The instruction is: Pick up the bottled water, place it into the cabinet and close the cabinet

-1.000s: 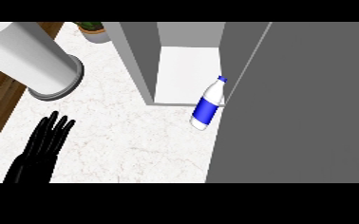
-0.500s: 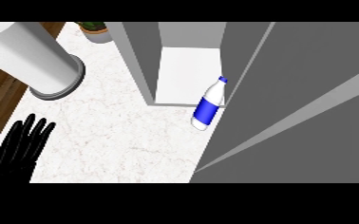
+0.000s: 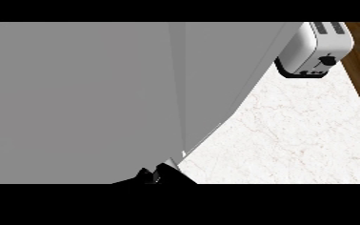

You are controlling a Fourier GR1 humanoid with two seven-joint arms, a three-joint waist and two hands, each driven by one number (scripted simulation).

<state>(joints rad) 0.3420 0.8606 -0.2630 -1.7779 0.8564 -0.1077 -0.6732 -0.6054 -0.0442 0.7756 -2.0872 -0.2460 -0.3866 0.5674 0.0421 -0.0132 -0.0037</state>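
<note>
One cabinet [image 3: 105, 100] is seen, its plain grey faces filling the left and middle of the head view from the upper edge down to the lower edge. Two grey panels can be told apart, divided by a thin upright seam near the middle; whether the door is fully closed cannot be told. One toaster [image 3: 313, 52] is counted, silver with a black base, standing at the upper right just beside the cabinet's slanted edge. One white marble counter [image 3: 288, 138] is shown, bare over the lower right, bounded on the left by the cabinet's edge and on the far right by a narrow brown strip. One black hand [image 3: 158, 175] is glimpsed at the lower edge, against the cabinet's bottom corner; only dark tips are shown, and neither its side nor the set of its fingers can be told. The bottled water is not visible in this view
</note>
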